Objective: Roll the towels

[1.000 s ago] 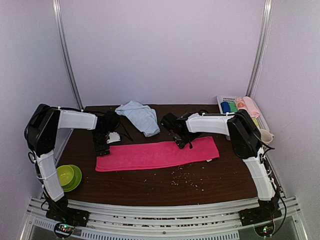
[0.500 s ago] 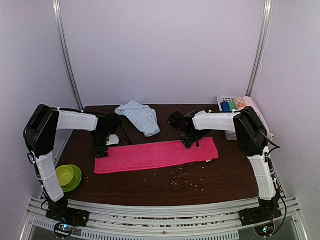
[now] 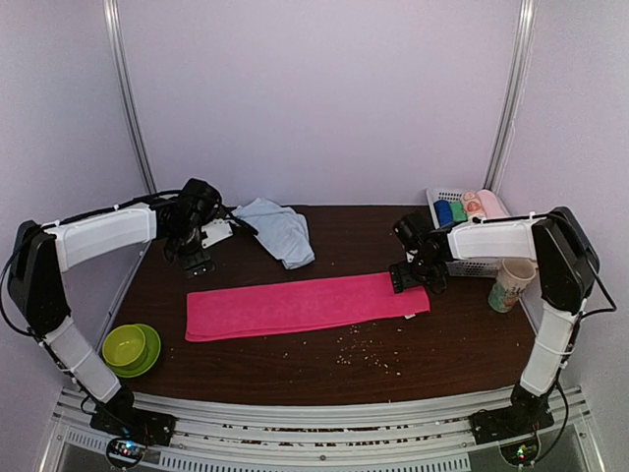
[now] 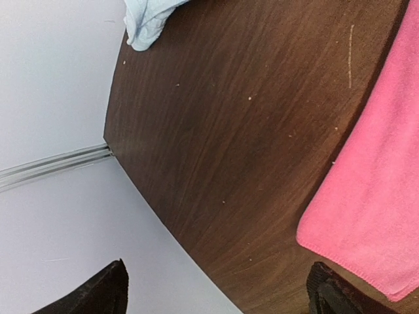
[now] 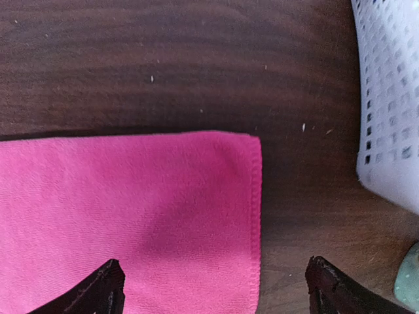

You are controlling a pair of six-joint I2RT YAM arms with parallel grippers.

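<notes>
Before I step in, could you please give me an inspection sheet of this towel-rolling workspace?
Surface: dark wooden table, crumbs scattered near the front.
Job's things: magenta towel lying flat in a long strip, unrolled; light blue towel crumpled at the far edge.
Clutter: green bowl front left; white basket holding small cloth rolls far right; patterned cup beside it.
Grippers: left gripper open, empty; right gripper open, empty, above the magenta towel's right end.
Cables: black cable at the left wrist.
Surroundings: white walls, metal corner posts.
</notes>
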